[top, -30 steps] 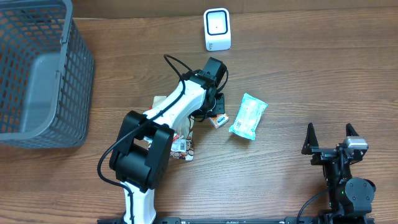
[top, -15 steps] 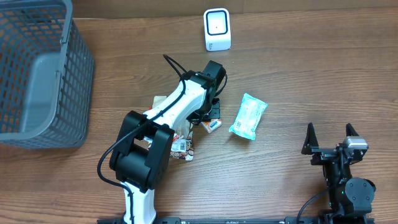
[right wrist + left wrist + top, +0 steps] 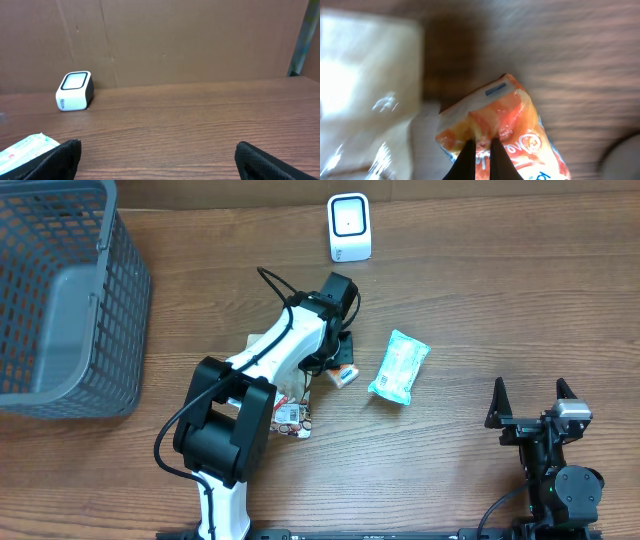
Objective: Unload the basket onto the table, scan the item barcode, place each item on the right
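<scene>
Left gripper point(image 3: 481, 145) clamped on the edge of the orange snack packet point(image 3: 507, 112), mid-table point(image 3: 480, 280). White scanner point(image 3: 349, 227) sits well apart at the far edge. Teal pouch point(image 3: 399, 367) lies just right of the packet. Right gripper point(image 3: 530, 392) at the near edge, jaws wide apart.

The left arm point(image 3: 285, 350) rose from the lower centre-left of the overhead frame and stretched up toward the middle, its wrist bent downward. The left gripper point(image 3: 483, 144) had its two dark fingers nearly together, pinching the orange packet point(image 3: 512, 112). The right arm point(image 3: 560, 480) sat folded at the lower right, and the right gripper point(image 3: 531, 388) stood with its jaws spread wide, holding nothing.
</scene>
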`<state>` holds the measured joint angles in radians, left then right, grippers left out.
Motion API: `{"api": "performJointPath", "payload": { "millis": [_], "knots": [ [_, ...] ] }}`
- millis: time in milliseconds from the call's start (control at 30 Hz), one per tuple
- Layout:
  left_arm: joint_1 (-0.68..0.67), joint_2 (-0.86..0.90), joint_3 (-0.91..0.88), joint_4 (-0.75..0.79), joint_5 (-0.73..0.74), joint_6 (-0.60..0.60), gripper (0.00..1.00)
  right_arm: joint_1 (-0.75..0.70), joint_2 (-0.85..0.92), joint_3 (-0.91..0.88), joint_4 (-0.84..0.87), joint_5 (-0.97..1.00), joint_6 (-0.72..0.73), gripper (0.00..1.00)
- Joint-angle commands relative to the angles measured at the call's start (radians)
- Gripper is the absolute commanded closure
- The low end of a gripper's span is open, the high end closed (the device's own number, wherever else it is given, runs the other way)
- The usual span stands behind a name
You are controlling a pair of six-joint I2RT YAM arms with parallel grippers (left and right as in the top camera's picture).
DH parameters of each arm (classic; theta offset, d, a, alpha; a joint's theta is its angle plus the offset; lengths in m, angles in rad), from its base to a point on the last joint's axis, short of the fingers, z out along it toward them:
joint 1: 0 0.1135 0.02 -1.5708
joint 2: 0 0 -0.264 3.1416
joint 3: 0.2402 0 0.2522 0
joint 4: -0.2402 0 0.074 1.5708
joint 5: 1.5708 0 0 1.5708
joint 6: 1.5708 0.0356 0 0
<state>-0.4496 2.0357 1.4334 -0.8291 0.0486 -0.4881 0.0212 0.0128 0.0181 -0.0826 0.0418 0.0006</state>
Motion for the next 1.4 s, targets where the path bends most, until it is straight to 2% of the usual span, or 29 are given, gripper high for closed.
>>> {"api": "performJointPath", "payload": {
  "millis": [0, 100, 333, 733, 967, 1233, 1367],
  "knots": [
    [-0.004, 0.019, -0.005, 0.051, 0.129, 0.097, 0.96, -0.004, -0.01, -0.01, 0.004, 0.008, 0.003, 0.0],
    [-0.004, 0.017, 0.005, 0.068, 0.146, 0.107, 0.96, -0.004, -0.01, -0.01, 0.004, 0.008, 0.003, 0.0],
    [0.019, 0.01, 0.099, -0.036, 0.166, 0.069, 0.96, -0.004, -0.01, -0.01, 0.005, 0.008, 0.003, 0.0],
    [0.019, 0.015, 0.055, -0.077, 0.147, 0.031, 0.96, -0.004, -0.01, -0.01, 0.004, 0.008, 0.003, 0.0],
    [0.019, 0.015, 0.051, -0.12, 0.054, 0.009, 0.96, -0.004, -0.01, -0.01, 0.004, 0.008, 0.003, 0.0],
    [0.015, 0.015, 0.001, -0.025, 0.06, 0.004, 0.96, -0.004, -0.01, -0.01, 0.005, 0.008, 0.003, 0.0],
    [0.02, 0.015, 0.002, -0.026, 0.09, 0.002, 0.96, -0.004, -0.01, -0.01, 0.004, 0.008, 0.003, 0.0]
  ]
}}
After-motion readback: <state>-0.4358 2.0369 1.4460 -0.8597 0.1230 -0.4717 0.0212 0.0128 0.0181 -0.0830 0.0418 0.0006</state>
